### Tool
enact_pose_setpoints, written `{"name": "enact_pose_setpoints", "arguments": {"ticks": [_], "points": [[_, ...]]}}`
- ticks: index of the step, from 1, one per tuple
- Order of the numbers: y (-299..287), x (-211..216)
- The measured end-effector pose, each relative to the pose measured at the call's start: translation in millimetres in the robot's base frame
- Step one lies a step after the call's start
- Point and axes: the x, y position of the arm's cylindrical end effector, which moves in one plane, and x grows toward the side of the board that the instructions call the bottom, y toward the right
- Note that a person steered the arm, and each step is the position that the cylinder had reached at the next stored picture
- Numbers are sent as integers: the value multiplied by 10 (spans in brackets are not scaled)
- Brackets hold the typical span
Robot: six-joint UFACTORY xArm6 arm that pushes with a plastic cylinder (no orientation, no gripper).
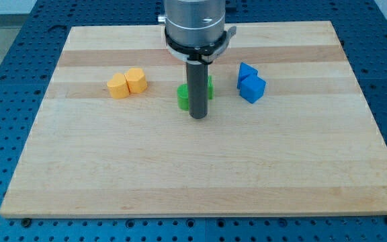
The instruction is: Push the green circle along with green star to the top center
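On the desk (200,168), my tip (198,118) sits near the centre, just below two blocks that touch it: the green circle (183,97) on its left, the green star (209,87) on its right. Two yellow blocks (127,83) lie touching at the view's left; two blue blocks (250,83) touch at the right.

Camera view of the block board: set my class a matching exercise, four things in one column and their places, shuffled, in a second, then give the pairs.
Things
1. yellow blocks
2. blue blocks
3. green blocks
4. my tip

Places
A. toward the view's right
B. partly hidden behind the rod
C. toward the view's left
D. just below the green pair, at the middle

Pairs: 1-C, 2-A, 3-B, 4-D
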Motion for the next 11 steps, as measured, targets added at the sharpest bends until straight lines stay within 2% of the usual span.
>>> {"name": "enact_pose_setpoints", "arguments": {"ticks": [2,3,4,5,7,11], "points": [[-669,283],[-804,70],[-755,-180],[-574,-207],[-26,-207],[186,-31]]}}
